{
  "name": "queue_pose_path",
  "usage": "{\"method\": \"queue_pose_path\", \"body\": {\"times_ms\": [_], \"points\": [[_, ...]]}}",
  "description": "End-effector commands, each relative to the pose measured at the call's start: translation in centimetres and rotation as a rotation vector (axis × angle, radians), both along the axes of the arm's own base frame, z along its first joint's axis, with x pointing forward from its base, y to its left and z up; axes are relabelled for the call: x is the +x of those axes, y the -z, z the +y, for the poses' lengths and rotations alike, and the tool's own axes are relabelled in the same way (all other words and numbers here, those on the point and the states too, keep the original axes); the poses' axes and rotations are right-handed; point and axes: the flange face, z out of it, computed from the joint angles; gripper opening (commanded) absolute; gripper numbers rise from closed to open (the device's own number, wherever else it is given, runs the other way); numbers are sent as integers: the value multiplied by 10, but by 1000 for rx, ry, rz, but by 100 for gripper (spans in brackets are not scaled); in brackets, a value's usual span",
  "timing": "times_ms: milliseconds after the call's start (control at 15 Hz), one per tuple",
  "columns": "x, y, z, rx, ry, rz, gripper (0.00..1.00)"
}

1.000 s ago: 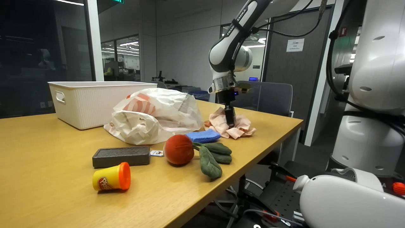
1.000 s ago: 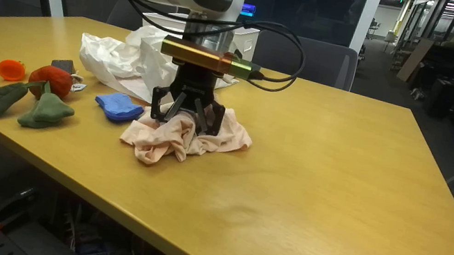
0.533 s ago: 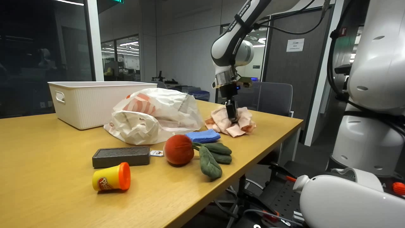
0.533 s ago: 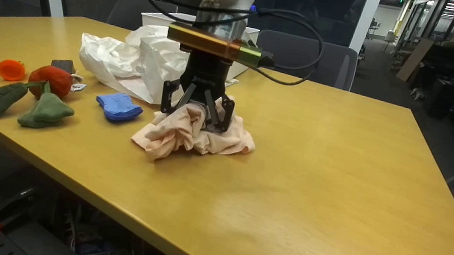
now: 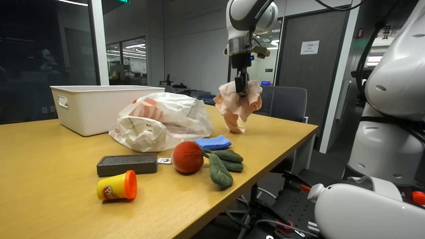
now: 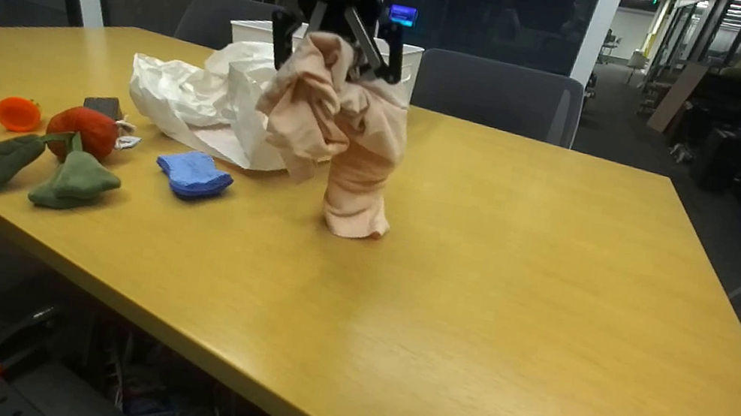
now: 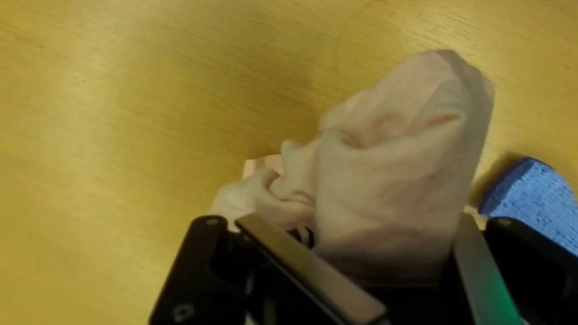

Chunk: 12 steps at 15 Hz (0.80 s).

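Office: table (image 6: pixel 555 286), chairs (image 6: pixel 500 97), interior window (image 5: pixel 134 63)

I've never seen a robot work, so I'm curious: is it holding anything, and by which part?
Yes: the gripper holds a pink cloth by its bunched upper part, with the rest hanging below.

Apparently "Play" on the yellow can (image 5: pixel 116 185), illegible print on the notice (image 5: pixel 309 47) on the door (image 5: pixel 313 81).

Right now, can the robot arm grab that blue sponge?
Probably not: its gripper is pinching the pink cloth, so it looks full. Nothing lies on top of the blue sponge, though, so with free jaws it might.
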Motion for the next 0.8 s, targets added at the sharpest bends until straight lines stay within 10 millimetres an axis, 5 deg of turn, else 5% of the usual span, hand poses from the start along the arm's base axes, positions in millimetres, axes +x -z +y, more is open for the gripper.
{"method": "queue_pose_path", "body": {"times_ms": [0, 333, 733], "points": [[-34, -70, 40, -34, -23, -135, 11], [-66, -135, 97, -45, -164, -284, 11], [-96, -170, 154, -41, -348, -368, 10]]}}
